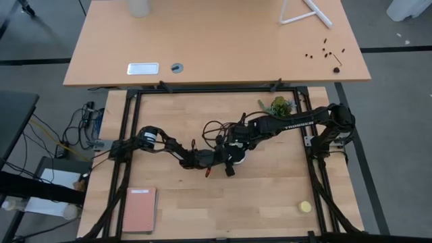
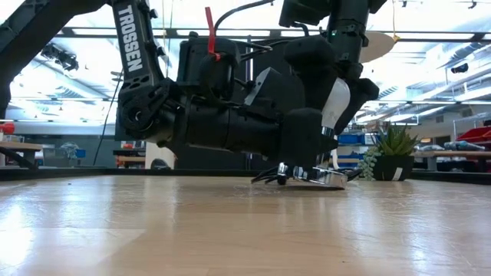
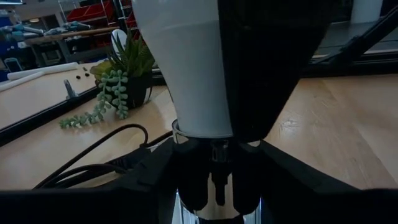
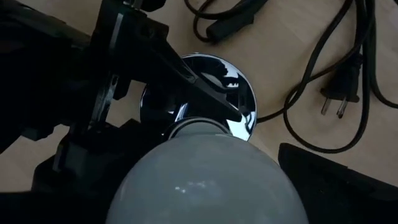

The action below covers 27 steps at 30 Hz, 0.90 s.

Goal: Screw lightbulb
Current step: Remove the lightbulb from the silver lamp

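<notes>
The white lightbulb (image 3: 186, 68) (image 4: 205, 180) stands upright, narrow end down, over the dark socket (image 3: 214, 174) of a round silvery lamp disc (image 4: 239, 106) (image 2: 326, 178) that lies flat on the table. My right gripper (image 1: 237, 143) (image 2: 336, 115) comes from above and is shut on the bulb. My left gripper (image 1: 228, 162) (image 3: 214, 208) lies low and level just above the table, its fingers on either side of the socket. My right gripper pinches the lightbulb's sides between its two fingers, one dark finger (image 3: 273, 62) lying along the bulb's flank. The fingers point down from above. The bulb stands upright with its narrow end (image 3: 202, 132) meeting the socket's top. My left gripper has the lamp's socket (image 3: 211, 186) between its two fingers, level, from the table's left. One finger (image 4: 205, 93) reaches across the silvery disc to the socket. The disc stays flat on the table.
The lamp's black cord with its plug (image 4: 336, 99) lies coiled just beyond the disc. A small potted plant (image 1: 279, 106) (image 3: 118, 81) stands at the far right. A yellow round thing (image 1: 306, 206) lies near right, a reddish pad (image 1: 138, 209) near left.
</notes>
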### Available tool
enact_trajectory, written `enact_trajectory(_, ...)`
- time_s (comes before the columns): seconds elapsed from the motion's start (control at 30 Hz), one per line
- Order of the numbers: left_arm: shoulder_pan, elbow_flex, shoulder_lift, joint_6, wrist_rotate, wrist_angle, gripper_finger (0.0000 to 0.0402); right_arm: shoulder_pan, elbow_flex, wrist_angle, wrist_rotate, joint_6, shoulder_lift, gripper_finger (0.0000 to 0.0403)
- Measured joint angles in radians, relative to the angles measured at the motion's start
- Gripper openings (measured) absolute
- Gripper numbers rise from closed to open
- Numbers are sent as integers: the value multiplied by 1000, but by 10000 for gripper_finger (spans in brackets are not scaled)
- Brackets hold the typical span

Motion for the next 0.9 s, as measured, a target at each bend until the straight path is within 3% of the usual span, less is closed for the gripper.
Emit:
enact_trajectory(0.2,0,0,0,0,-1,-1,181,0,0,2,-6,12,0,332)
enact_trajectory(0.5,-1,0,1,-4,-3,-3,182,1,0,9,-25,6,0,246)
enact_trajectory(0.7,-1,0,1,-4,7,-3,184,0,0,6,-31,-57,0,255)
enact_trajectory(0.9,0,-1,1,-3,32,0,184,0,0,3,-48,-268,0,265)
